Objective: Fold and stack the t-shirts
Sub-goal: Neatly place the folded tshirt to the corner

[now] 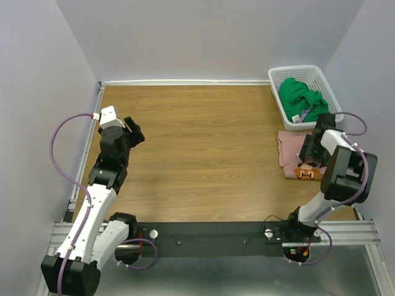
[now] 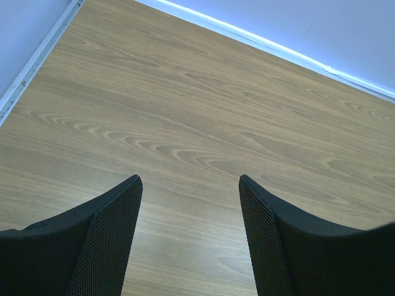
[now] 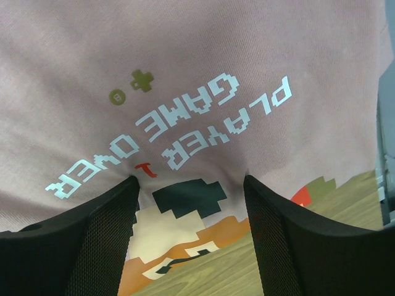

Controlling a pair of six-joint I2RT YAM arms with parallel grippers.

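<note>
The dusty-pink t-shirt (image 1: 290, 151) lies folded at the table's right side, its cartoon print facing up. My right gripper (image 1: 312, 150) is open and presses down on it; in the right wrist view the fingertips (image 3: 129, 188) push into the cloth (image 3: 197, 55) beside the white lettering, with nothing pinched between them. The bright green t-shirt (image 1: 301, 98) lies crumpled in the white basket (image 1: 281, 75) behind the pink one. My left gripper (image 1: 133, 131) is open and empty over bare wood at the left; its fingers (image 2: 117, 209) hover above the table (image 2: 197, 111).
The white lattice basket stands in the far right corner against the wall. Grey walls close the table at the back and both sides. A metal rail with both arm bases (image 1: 203, 237) runs along the near edge.
</note>
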